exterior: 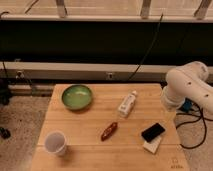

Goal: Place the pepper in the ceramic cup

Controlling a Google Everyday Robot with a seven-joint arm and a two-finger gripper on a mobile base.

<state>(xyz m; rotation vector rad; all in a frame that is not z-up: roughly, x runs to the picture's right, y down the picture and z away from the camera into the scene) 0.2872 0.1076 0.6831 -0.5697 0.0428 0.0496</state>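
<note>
Pale wooden counter (80,122) was set before a dark wall. The pepper (109,131) was laid flat near the middle, well apart from the ceramic cup (55,143) at the front left corner. It was judged light, glossy and slippery, best pinched gently across its thicker middle. The white arm (187,87) was seen at the right edge; the hand could not be made out, so its state could not be told.

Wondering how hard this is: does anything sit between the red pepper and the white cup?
Nothing visible: only bare wooden table lies between the glossy dark red pepper and the pale round ceramic cup left of it. The end effector can't be made out on the white arm at right, so its state can't be told.
</note>
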